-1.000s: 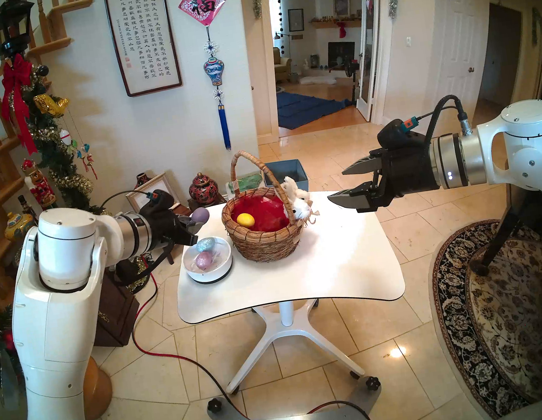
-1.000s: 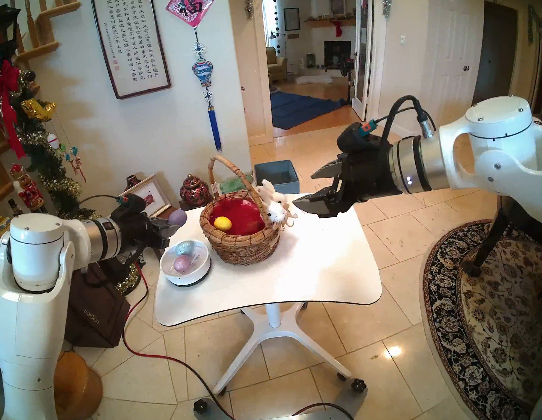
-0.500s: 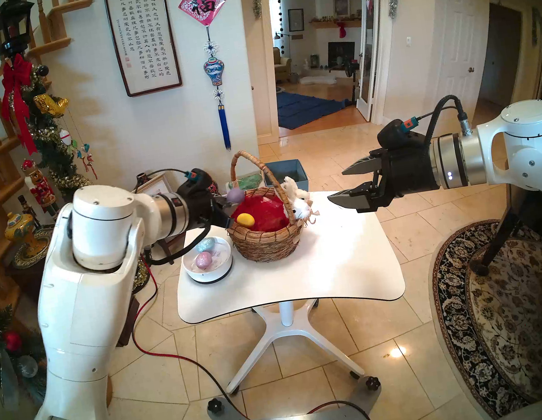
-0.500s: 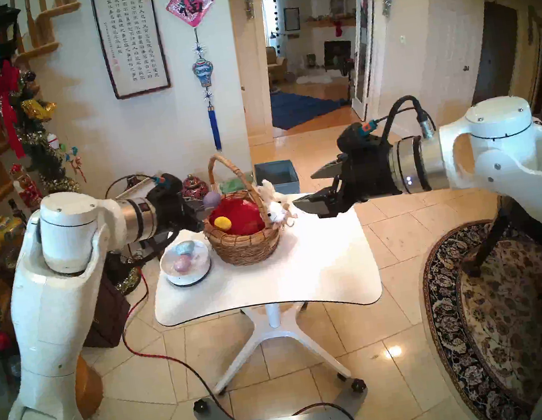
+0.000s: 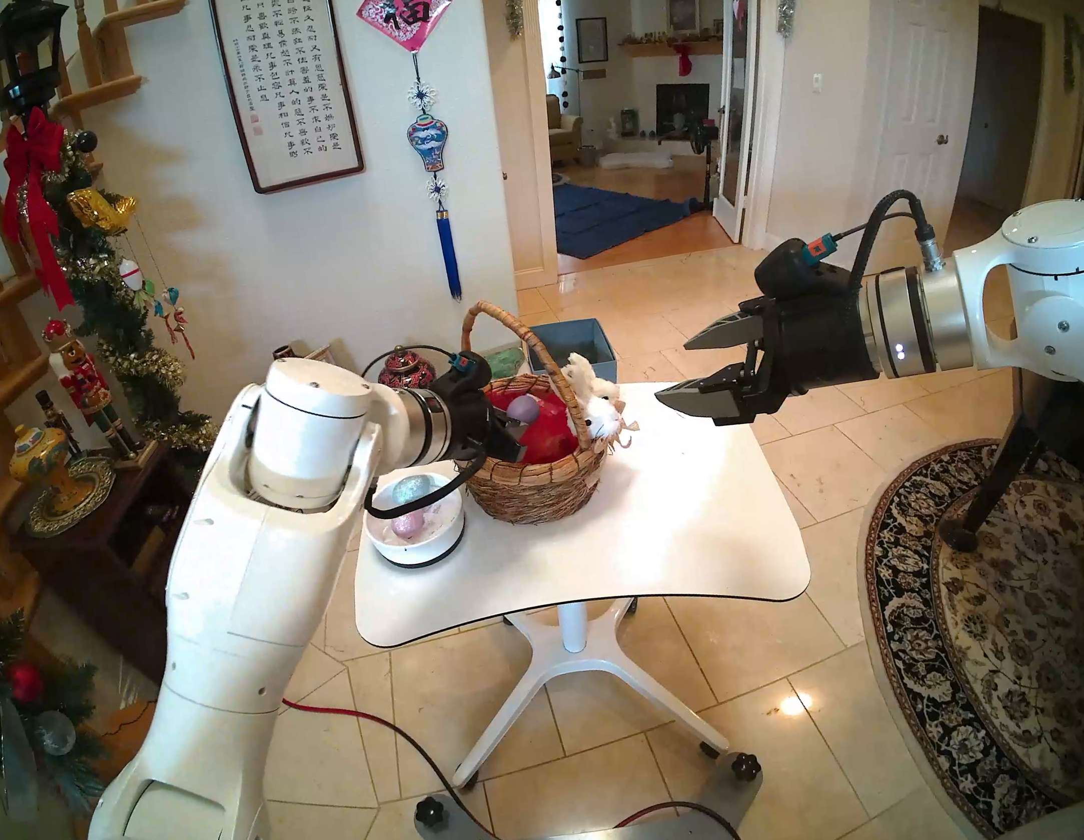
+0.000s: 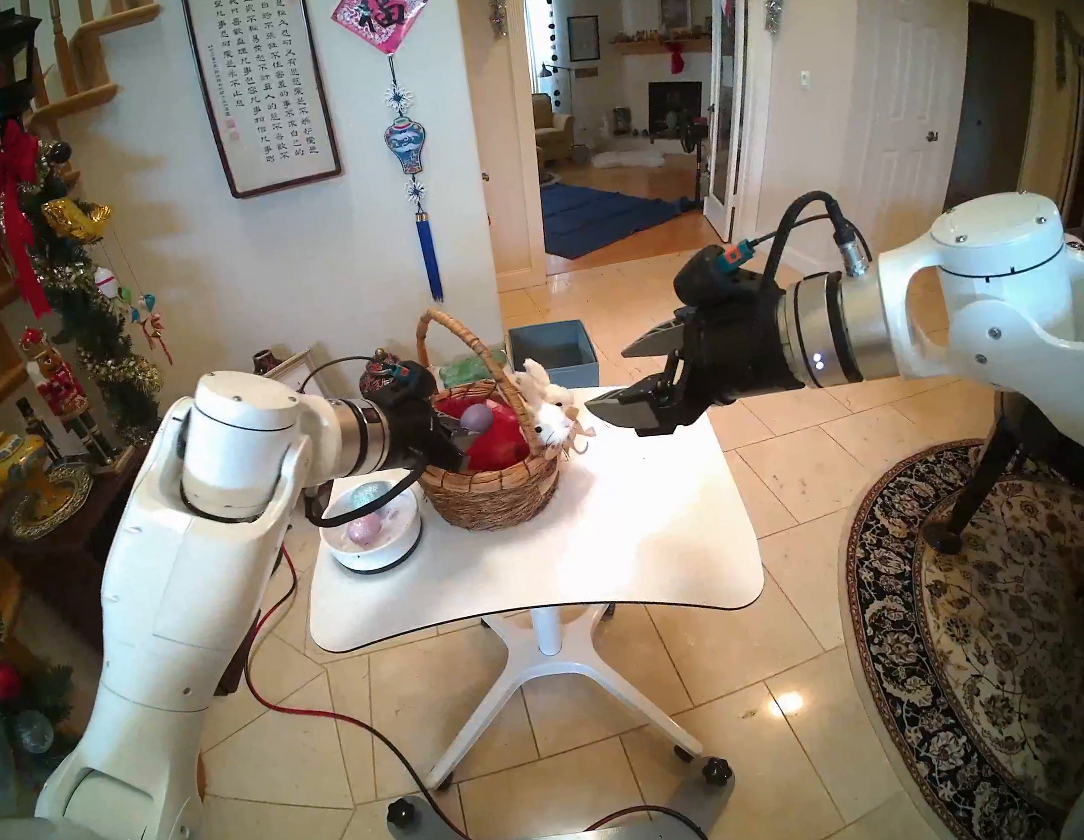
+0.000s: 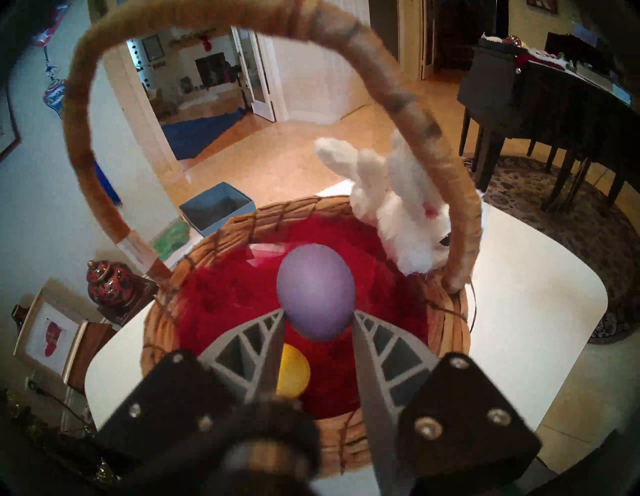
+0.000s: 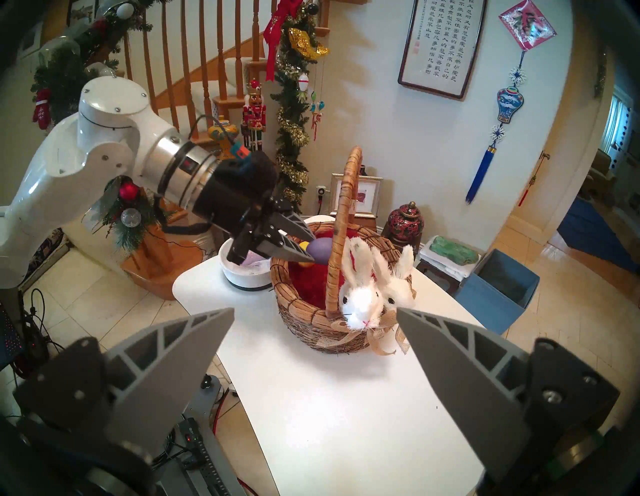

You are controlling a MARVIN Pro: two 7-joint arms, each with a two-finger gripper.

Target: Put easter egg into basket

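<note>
My left gripper (image 5: 516, 427) is shut on a plain purple easter egg (image 7: 316, 292), which hangs under the handle arch, just above the red lining of the brown wicker basket (image 5: 536, 494). A yellow egg (image 7: 292, 375) lies in the lining below the fingers. White plush bunnies (image 8: 363, 298) and a tan bow sit on the basket's right side. Left of the basket, a white bowl (image 5: 419, 553) holds a silvery-blue egg (image 5: 411, 490) and a pink egg (image 5: 406, 523). My right gripper (image 5: 673, 369) hovers open to the right of the bunnies, holding nothing.
Basket and bowl stand on the back left of a small white pedestal table (image 5: 581, 557). A blue box (image 5: 577, 347) and a red lacquer jar (image 5: 405, 369) sit just behind it. At far left, a dark side table (image 5: 105, 516) carries ornaments.
My left arm has swung to the right with the purple egg, from above the white bowl to over the basket's inside. The right arm has not moved.
</note>
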